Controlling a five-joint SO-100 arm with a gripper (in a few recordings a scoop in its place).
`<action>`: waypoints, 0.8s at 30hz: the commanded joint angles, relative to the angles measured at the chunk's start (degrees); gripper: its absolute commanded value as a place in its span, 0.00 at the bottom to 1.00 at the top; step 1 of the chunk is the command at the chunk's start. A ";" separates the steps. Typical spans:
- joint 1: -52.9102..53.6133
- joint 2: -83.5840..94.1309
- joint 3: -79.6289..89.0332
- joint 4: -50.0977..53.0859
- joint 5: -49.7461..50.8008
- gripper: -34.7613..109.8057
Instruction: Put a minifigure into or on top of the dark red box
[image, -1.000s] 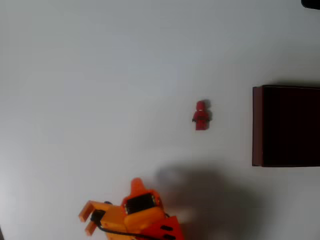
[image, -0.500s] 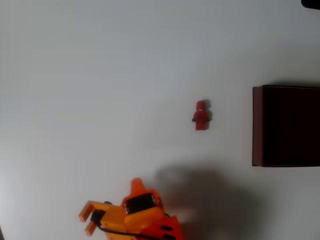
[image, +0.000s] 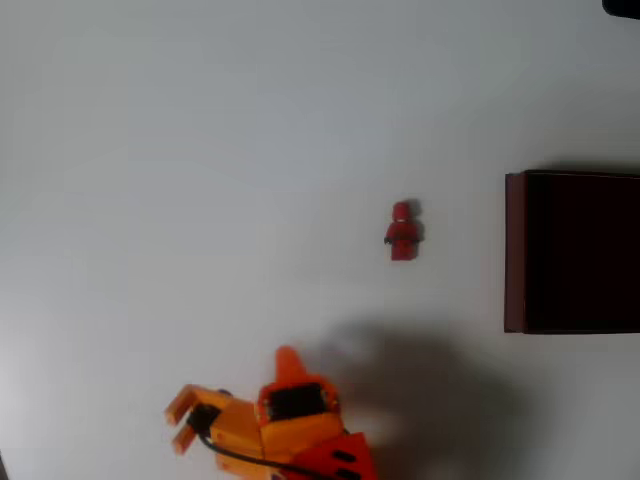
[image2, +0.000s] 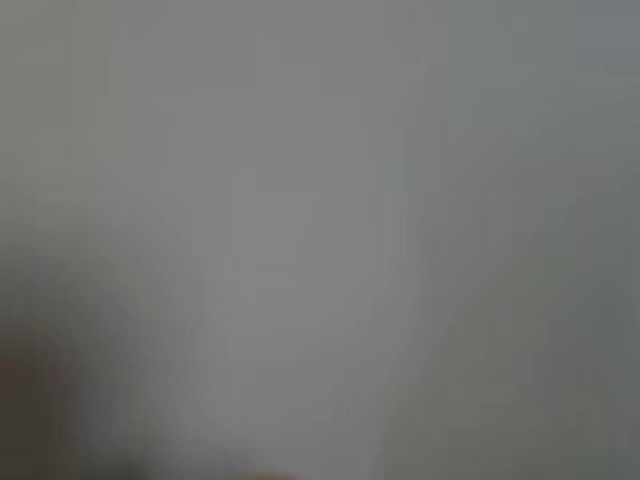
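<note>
The minifigure (image: 401, 231), tiny and mostly red, lies on the white table in the overhead view, head toward the top of the picture. The dark red box (image: 515, 252) sits to its right, cut off by the right edge, with thin maroon walls and a near-black inside. My orange gripper (image: 288, 362) is low in the same view, down and left of the minifigure and well apart from it. A single pointed tip shows, and I cannot make out how the jaws stand. The wrist view is a grey blur.
The arm's orange body (image: 290, 430) and a two-pronged orange part (image: 183, 420) fill the bottom edge left of centre. The arm's shadow (image: 420, 390) falls on the table between the arm and the box. A dark object (image: 622, 6) sits in the top right corner.
The arm has shifted slightly to the right. The minifigure and the box have not moved.
</note>
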 joint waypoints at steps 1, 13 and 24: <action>4.22 0.79 -4.04 1.85 12.30 0.26; 6.42 0.79 -6.33 4.13 75.59 0.38; 2.46 0.88 -0.62 -3.08 96.15 0.36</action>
